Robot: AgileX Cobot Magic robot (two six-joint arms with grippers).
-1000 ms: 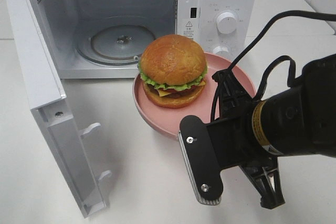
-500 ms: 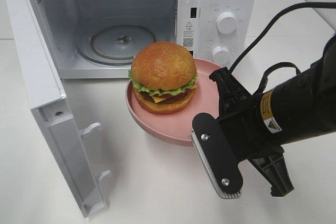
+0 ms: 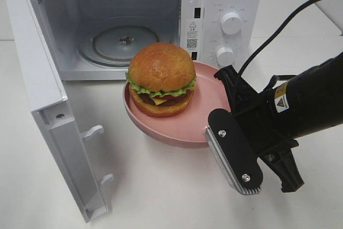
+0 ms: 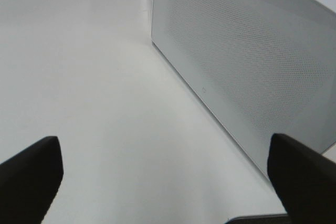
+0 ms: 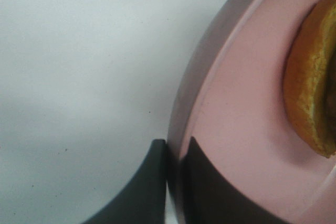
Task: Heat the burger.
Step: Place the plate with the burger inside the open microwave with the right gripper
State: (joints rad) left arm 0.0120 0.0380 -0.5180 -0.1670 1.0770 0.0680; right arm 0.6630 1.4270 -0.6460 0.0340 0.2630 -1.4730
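Note:
The burger, with its golden bun, green lettuce and yellow cheese, sits on a round pink plate held in the air just in front of the open microwave. My right gripper is shut on the plate's right rim. The right wrist view shows the plate's rim pinched in my right gripper, with the burger's bun at the edge. My left gripper is open and holds nothing, beside the microwave's outer wall. It does not show in the exterior view.
The microwave's door swings wide open to the left, down to the table's front. Inside lies a glass turntable. Two knobs are on the right panel. A black cable runs from the right arm.
The right arm has carried the plate with the burger to the left, nearer the microwave's opening. The left gripper has stayed open.

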